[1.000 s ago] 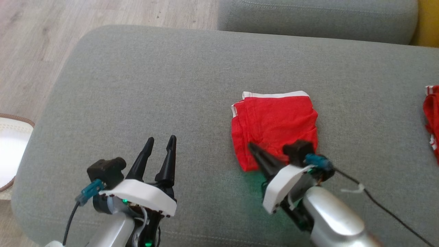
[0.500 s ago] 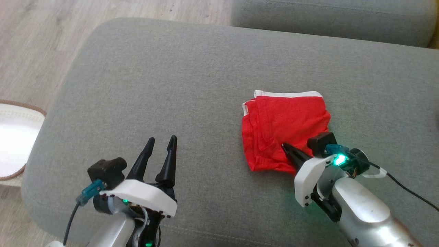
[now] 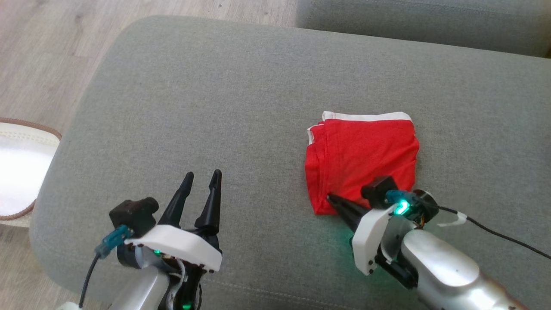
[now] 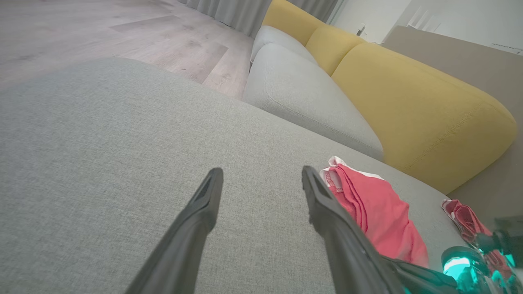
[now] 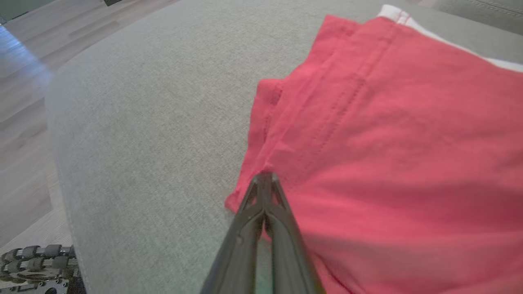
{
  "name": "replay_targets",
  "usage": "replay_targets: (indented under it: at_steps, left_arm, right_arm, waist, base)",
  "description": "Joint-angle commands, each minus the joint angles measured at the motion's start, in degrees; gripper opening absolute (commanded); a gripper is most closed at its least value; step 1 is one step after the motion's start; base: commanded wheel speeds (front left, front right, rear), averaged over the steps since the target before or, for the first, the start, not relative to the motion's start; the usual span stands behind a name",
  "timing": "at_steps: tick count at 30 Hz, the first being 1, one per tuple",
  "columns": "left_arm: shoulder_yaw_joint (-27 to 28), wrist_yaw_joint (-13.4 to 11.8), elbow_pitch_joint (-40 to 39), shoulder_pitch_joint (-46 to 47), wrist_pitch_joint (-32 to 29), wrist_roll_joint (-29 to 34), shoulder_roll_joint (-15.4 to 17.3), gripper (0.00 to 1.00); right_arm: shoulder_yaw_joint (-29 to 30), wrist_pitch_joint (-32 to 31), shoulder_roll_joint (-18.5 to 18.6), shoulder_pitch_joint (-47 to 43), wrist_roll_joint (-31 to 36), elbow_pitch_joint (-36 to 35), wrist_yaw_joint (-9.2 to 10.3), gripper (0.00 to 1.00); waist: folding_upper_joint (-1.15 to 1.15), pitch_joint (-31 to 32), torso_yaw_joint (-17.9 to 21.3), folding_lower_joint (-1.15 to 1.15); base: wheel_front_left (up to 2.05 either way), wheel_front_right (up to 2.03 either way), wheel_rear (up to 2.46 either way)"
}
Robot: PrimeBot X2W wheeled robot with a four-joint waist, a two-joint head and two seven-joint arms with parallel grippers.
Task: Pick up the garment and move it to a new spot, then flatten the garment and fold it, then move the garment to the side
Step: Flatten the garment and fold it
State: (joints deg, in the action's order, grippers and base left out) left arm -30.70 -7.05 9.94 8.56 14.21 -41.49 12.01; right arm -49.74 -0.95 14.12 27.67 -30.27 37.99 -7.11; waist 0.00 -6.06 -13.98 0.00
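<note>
The garment [image 3: 361, 150] is a red piece with a white band, folded into a rough square on the grey sofa cushion [image 3: 215, 107]. My right gripper [image 3: 329, 197] is shut, and its tips rest on the garment's near left corner. In the right wrist view the closed fingertips [image 5: 264, 176] touch the edge of the red fabric [image 5: 388, 122], with nothing visibly pinched between them. My left gripper [image 3: 202, 174] hovers open over bare cushion to the left, well apart from the garment. The left wrist view has its open fingers [image 4: 261, 175] with the garment [image 4: 376, 212] to their right.
A second red cloth [image 4: 461, 214] lies further right on the cushion. Another grey cushion [image 3: 422, 21] and a yellow backrest [image 4: 408, 102] stand behind. A white round object with a brown rim [image 3: 17, 172] sits on the wood floor [image 3: 43, 51] at left. A black cable [image 3: 508, 241] trails from the right wrist.
The head camera has shifted. My shut right gripper has slid from the garment's near middle to its near left corner. The left gripper has stayed put and open.
</note>
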Motion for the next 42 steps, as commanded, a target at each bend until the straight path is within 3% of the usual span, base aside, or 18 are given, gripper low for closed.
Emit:
replay_targets:
  at_steps: [1,7,13,14,15,20,22,34,42]
  left_arm:
    - [2.26,0.21,-1.53,2.86,0.65,-0.03,0.42,1.00]
    - [2.39,0.21,-1.43,2.92,0.67,0.04,0.39,1.00]
    - [2.98,0.08,-1.32,3.07,0.70,0.13,0.57,1.00]
    - [3.14,0.04,-1.34,3.10,0.70,0.23,0.60,1.00]
    - [3.14,0.04,-1.34,3.10,0.70,0.23,0.60,1.00]
    - [3.85,0.09,-1.23,3.29,0.74,0.94,0.49,1.00]
    - [4.06,0.11,-0.92,3.46,0.75,1.25,0.25,1.00]
    - [6.64,0.44,2.65,2.13,0.78,5.81,-1.71,1.00]
    - [9.62,0.98,3.69,-0.83,0.78,9.58,-2.72,1.00]
  right_arm:
    - [-1.22,-0.19,0.72,1.81,-1.01,-2.14,-0.37,0.00]
    - [-3.87,-0.91,1.20,1.87,-3.44,-2.25,-0.37,0.00]
    - [-2.09,4.47,0.29,2.98,-3.92,-2.23,-0.37,0.00]
    - [-1.17,5.66,0.21,3.23,-3.67,-2.24,-0.37,0.09]
    - [-1.17,5.66,0.21,3.23,-3.67,-2.24,-0.37,0.09]
    - [5.93,10.93,-0.62,3.60,-1.12,-1.90,-0.37,0.62]
    - [9.42,12.26,-1.16,3.09,0.35,-1.87,-0.37,1.00]
    - [34.39,15.06,-7.64,-7.79,13.02,-6.08,-0.37,1.00]
    - [45.52,14.91,-11.06,-17.17,21.08,-13.02,-0.37,1.00]
  waist:
    - [0.00,-0.05,0.11,0.00]
    - [0.00,-0.23,0.48,0.00]
    - [0.00,-0.07,1.28,0.00]
    - [0.00,0.07,1.51,0.00]
    - [0.00,0.07,1.51,0.00]
    - [0.00,1.11,3.09,0.00]
    - [0.00,1.63,3.82,0.00]
    - [0.00,5.19,8.73,0.00]
    - [0.00,7.21,11.00,0.00]
  base:
    - [0.00,0.00,0.00]
    - [0.00,0.00,0.00]
    - [0.00,0.00,0.00]
    - [0.00,0.00,0.00]
    - [0.00,0.00,0.00]
    - [0.00,0.00,0.00]
    - [0.00,0.00,0.00]
    - [0.00,0.00,0.00]
    - [0.00,0.00,0.00]
